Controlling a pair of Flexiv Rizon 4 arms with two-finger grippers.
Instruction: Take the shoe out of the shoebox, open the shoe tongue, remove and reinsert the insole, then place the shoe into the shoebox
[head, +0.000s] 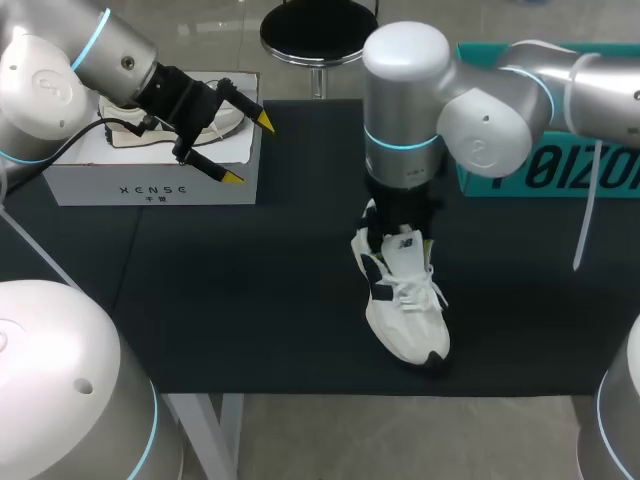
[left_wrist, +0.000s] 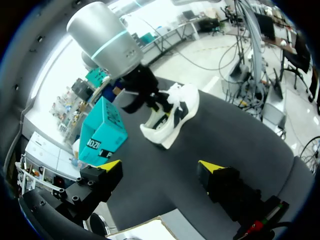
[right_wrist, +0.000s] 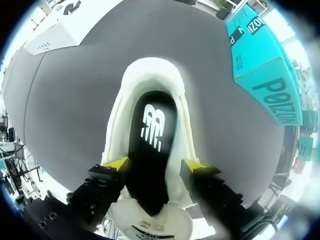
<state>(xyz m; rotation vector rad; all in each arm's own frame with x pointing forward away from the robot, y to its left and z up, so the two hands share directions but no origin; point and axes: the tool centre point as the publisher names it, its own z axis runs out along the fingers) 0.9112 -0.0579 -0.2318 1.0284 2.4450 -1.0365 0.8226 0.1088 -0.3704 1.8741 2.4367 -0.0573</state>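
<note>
From overhead the right arm (head: 405, 110) hides the right gripper (right_wrist: 156, 165). Up close the white shoe (head: 405, 300) has its heel opening right between the jaws, can't tell if it's actually clamped. The left gripper (head: 249, 150) is spread wide on nothing, shoe well ahead of it. The left arm (head: 60, 70) partly hides the white shoebox (head: 150, 180), and the teal box (head: 560, 170) is cut off. Both carry print, and the insole (right_wrist: 150, 145) has a logo. All on a dark mat (head: 250, 300)

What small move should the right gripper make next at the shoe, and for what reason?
Probably lower the right gripper a little and pinch the edge of the insole. The shoe is already out on the mat, the black insole lies inside it, and the open gripper straddles its opening.
</note>
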